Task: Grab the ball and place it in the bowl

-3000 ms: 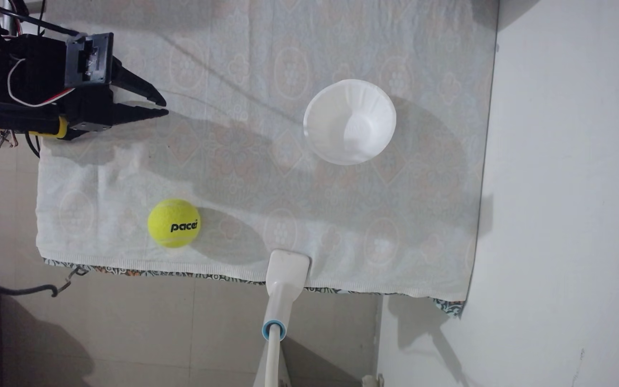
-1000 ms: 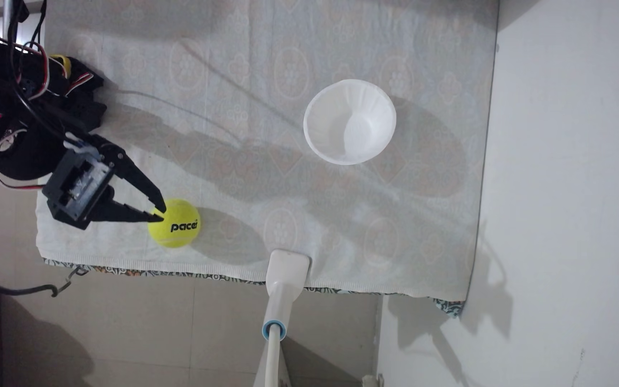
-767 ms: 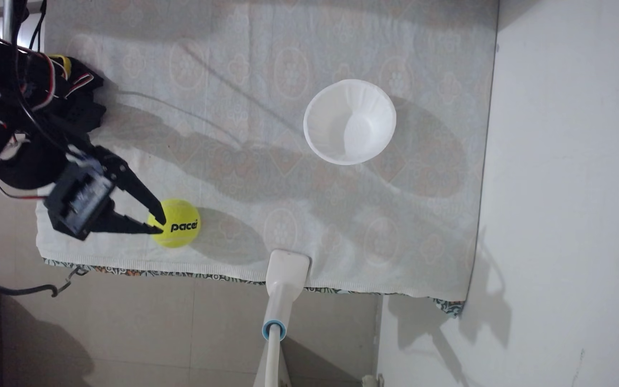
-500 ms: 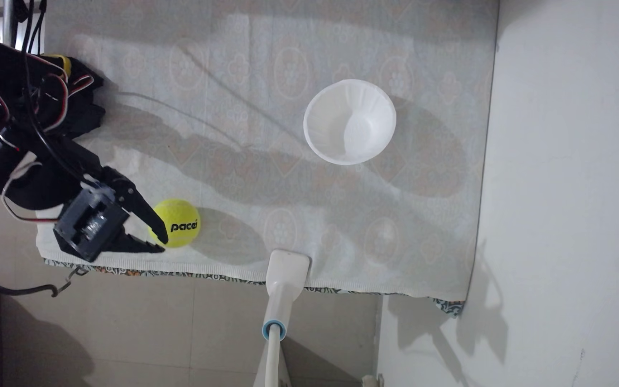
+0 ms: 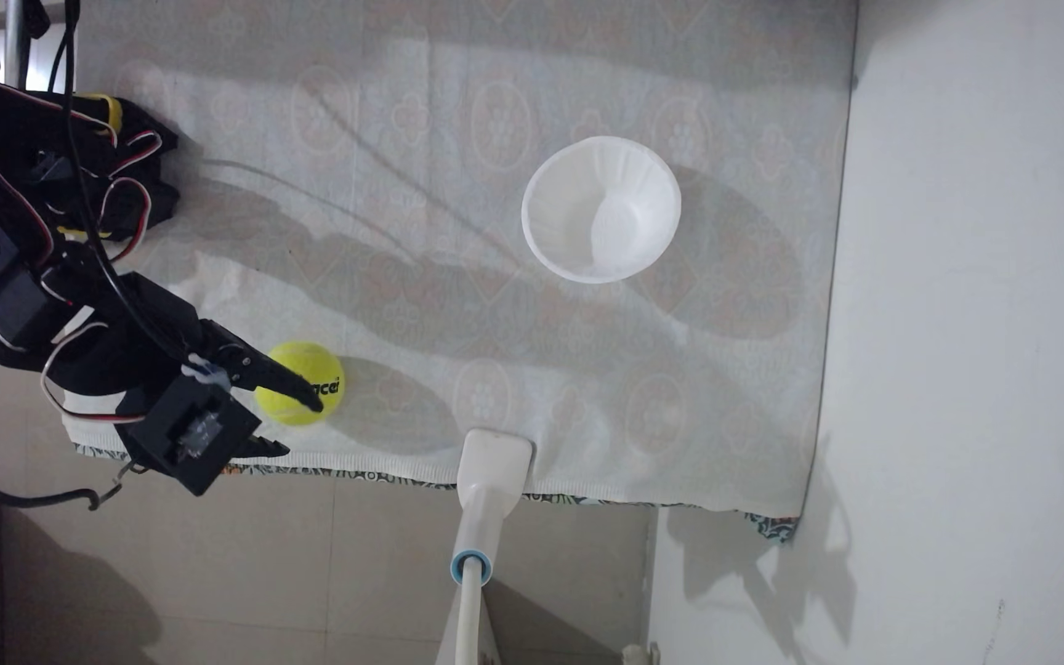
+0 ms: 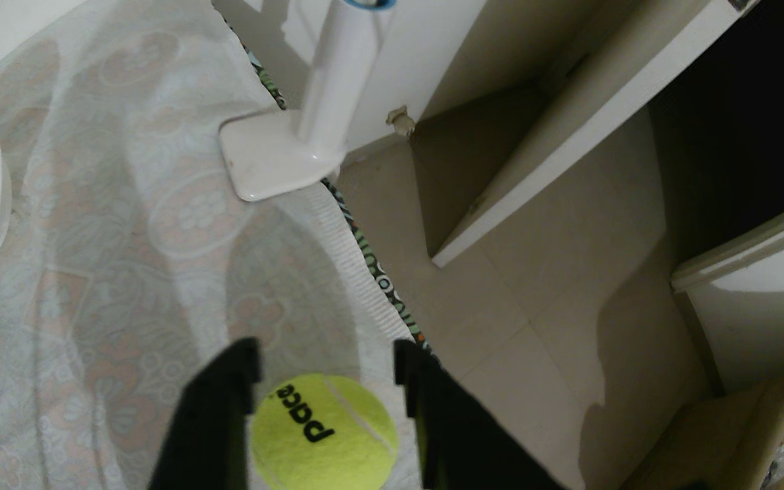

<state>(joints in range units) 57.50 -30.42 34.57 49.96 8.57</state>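
End effector (image 6: 326,358) open, jaws straddling the ball (image 6: 324,431) without contact. Ball sits on the cloth-covered tabletop (image 5: 516,96) near its lower edge in the fixed view. Risk: a nudge rolls it off onto the floor. White handle (image 5: 494,460) just beside; bowl (image 5: 601,209) well apart, open cloth between.

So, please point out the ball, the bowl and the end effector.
ball (image 6: 333,438), wrist view, fuzzy front below the lettering.
bowl (image 5: 571,192), fixed view, fluted inner wall.
end effector (image 6: 326,363), wrist view, midway between fingertips.
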